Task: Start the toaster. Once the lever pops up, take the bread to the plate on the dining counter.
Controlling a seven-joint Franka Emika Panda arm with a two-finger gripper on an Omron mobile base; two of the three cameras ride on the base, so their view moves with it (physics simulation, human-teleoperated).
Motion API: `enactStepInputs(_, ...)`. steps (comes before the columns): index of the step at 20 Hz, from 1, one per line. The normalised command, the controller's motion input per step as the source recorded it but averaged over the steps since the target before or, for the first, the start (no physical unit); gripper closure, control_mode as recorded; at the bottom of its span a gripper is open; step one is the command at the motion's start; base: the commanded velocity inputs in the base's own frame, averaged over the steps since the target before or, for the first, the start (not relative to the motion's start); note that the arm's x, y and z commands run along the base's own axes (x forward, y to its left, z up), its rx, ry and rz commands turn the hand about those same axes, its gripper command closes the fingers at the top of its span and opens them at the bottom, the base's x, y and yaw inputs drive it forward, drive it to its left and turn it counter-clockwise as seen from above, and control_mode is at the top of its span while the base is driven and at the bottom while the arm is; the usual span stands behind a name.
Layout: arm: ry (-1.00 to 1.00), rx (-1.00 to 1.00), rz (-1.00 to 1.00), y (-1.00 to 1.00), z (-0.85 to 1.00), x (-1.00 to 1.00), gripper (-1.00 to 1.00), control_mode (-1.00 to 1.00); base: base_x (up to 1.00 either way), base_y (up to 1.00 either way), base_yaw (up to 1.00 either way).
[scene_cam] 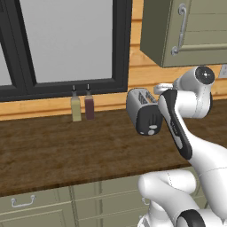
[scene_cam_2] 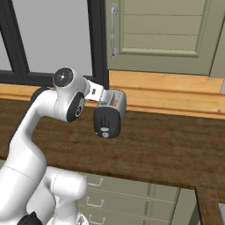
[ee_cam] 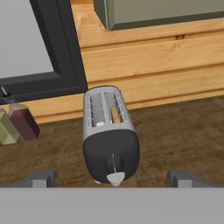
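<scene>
Silver-grey and rounded, the toaster (ee_cam: 110,133) is sitting on the dark wood worktop (scene_cam: 53,150), close to the pale timber wall (ee_cam: 153,57) at the back. Its dark grey end panel, with a small pale knob low down, is facing the robot. In the hand view, a strip of light-brown bread (ee_cam: 115,114) is showing inside the right-hand slot, sunk almost level with the top.

The gripper (ee_cam: 112,178) is hovering in front of the toaster's dark end, its two finger tips (ee_cam: 39,179) standing spread wide apart, one on each side of the toaster's end, pinching nothing. From the left base view, the white arm is bending across the right side of the toaster (scene_cam: 144,111) and hiding part of it; from the right base view, the wrist is reaching in from the left of the toaster (scene_cam_2: 110,115).

Two slim bottles, a yellowish one (scene_cam: 76,107) and a dark red one (scene_cam: 89,106), are standing side by side against the wall under the black-framed window (scene_cam: 66,44), well to the left of the toaster. Pale green cabinet fronts (scene_cam: 40,206) are running below the worktop, and a matching wall cabinet (scene_cam_2: 162,35) is hanging above it.
</scene>
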Motion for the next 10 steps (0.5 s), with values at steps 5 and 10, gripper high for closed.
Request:
enactStepInputs(5,0.00,0.00,0.00,0.00,0.00,0.00,-1.00,-1.00,0.00,0.00,0.00)
enactStepInputs(10,0.00,0.00,0.00,0.00,0.00,0.00,-1.00,-1.00,0.00,0.00,0.00)
